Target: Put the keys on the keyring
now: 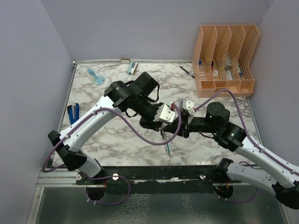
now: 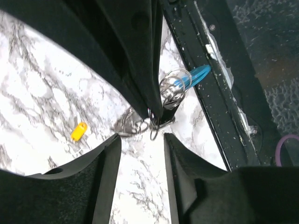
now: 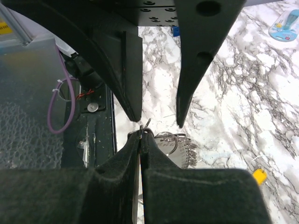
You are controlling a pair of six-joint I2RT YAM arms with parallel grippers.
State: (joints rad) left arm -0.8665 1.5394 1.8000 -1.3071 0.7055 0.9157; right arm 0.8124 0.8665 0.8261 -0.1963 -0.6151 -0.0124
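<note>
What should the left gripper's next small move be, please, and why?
Probably close the left gripper on the gray wire keyring with the curved light-blue section. Its jaws stand open, straddling the ring's wire beside the right gripper, which is shut on that ring. A second hold would likely steady it; the small yellow key lies loose on the marble table, apart.

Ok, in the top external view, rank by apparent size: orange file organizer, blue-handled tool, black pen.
Orange file organizer, by far largest.
Blue-handled tool.
Black pen, smallest, though it lies farther back, so that gap is less sure.
</note>
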